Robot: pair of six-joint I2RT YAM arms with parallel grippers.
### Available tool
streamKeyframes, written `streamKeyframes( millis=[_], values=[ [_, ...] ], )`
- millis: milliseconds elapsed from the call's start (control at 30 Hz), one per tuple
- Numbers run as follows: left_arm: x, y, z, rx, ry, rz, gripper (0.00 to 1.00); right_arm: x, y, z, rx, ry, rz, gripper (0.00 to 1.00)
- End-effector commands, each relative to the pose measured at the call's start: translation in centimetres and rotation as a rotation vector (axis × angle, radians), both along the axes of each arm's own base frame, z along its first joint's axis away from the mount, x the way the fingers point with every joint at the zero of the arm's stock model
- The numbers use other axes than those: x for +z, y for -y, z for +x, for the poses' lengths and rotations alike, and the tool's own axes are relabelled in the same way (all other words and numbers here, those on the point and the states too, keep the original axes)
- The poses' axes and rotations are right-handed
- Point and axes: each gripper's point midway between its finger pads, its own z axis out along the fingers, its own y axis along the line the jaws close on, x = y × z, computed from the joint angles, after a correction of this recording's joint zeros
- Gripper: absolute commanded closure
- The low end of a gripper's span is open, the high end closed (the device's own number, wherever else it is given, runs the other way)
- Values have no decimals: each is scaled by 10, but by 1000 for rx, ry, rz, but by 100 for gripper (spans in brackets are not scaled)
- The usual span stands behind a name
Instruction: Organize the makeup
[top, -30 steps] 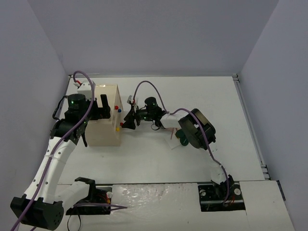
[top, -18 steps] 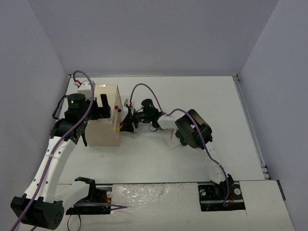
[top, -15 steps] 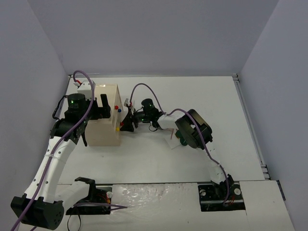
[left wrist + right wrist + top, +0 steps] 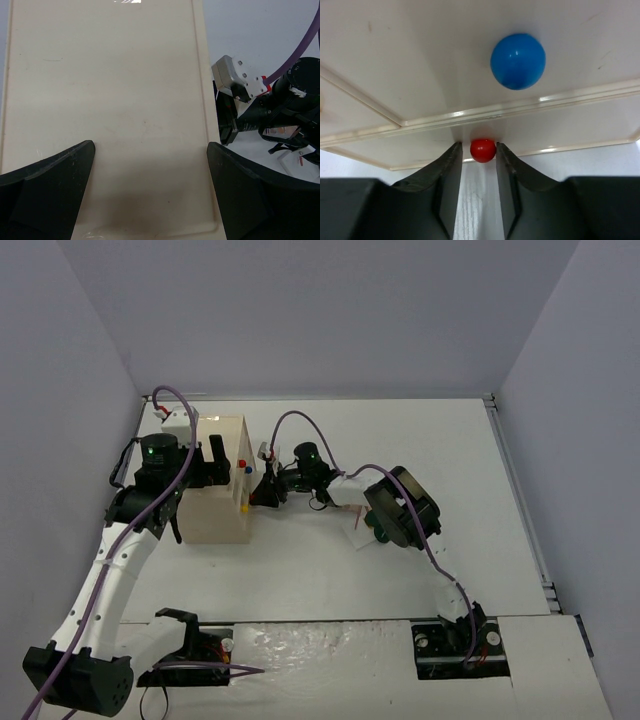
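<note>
The cream box point(image 4: 215, 510) with coloured knobs stands left of centre. My left gripper point(image 4: 203, 462) hovers over its flat top point(image 4: 100, 75), open wide and empty point(image 4: 150, 190). My right gripper point(image 4: 268, 490) is at the box's front. In the right wrist view its jaws point(image 4: 477, 145) stand narrowly apart on either side of the red knob point(image 4: 483, 150): the right finger touches it, and a sliver of gap shows on the left. Of the makeup, a white flat card point(image 4: 360, 537), a palette and a pencil show, partly under the right arm.
A blue knob point(image 4: 518, 61) sits on the drawer front above the red one. A yellow knob point(image 4: 244, 507) shows lower on the box front. The right arm point(image 4: 280, 100) lies close beside the box. Grey walls enclose the white table point(image 4: 450, 440) on three sides.
</note>
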Motion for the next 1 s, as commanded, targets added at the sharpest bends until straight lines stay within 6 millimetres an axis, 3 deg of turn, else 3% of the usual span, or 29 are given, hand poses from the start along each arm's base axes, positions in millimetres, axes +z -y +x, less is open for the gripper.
streamKeyframes(
  millis=[0,100,167,400,767,967],
  values=[
    [-2,4,2,-2,-17,-30,7,41,-14,5,45,111,88,78],
    [-2,3,2,1,-18,-28,7,41,-14,3,48,114,87,95],
    [-3,3,2,3,-21,-28,7,42,-14,4,46,118,87,99],
    [-5,-1,2,21,-29,-22,7,46,-1,12,29,118,81,100],
    [-8,-5,1,47,-48,-7,7,46,59,34,-38,107,16,100],
    [-9,-6,1,49,-47,-5,8,38,83,33,-67,77,-19,100]
  ],
)
